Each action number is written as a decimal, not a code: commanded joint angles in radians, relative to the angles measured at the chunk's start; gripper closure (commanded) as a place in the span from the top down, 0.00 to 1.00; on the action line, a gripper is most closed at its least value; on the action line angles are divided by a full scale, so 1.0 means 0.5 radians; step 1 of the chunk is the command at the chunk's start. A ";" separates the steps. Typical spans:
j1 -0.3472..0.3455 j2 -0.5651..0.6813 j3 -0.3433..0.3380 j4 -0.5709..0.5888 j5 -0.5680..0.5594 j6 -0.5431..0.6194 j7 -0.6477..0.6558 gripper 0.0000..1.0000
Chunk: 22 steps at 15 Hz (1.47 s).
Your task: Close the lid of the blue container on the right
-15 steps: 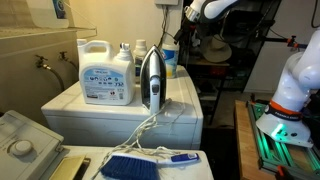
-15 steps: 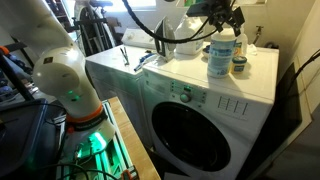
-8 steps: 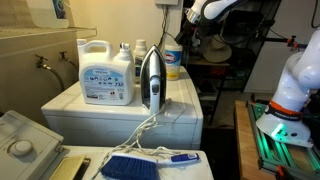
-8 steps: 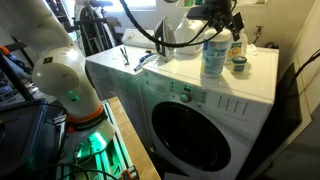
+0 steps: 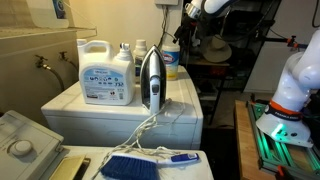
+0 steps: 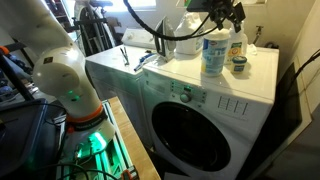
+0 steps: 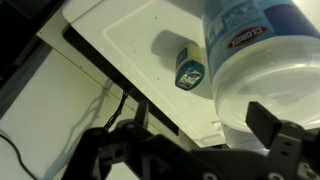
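The blue container point(image 6: 213, 58) is an upright tub with a blue-and-white label. It stands on the white washer point(image 6: 190, 85) and also shows in an exterior view behind the iron point(image 5: 171, 63). Its pale lid point(image 6: 214, 38) lies across its top. In the wrist view the container point(image 7: 262, 40) fills the right side, with the pale lid point(image 7: 236, 98) nearest the camera. My gripper point(image 6: 222, 12) hangs just above the container, apart from it. In the wrist view its fingers point(image 7: 195, 140) are spread wide and hold nothing.
A small round tin point(image 6: 240, 66) sits beside the container and shows in the wrist view point(image 7: 190, 68). A bottle point(image 6: 237, 40) stands behind. A large white detergent jug point(image 5: 106, 72) and an upright iron point(image 5: 151, 80) stand on the washer top. A wall is close behind.
The gripper has risen off the container's top. The container has shifted slightly sideways on the washer since a second ago.
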 commanded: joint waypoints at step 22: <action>0.013 -0.339 0.138 0.427 0.157 -1.015 0.390 1.00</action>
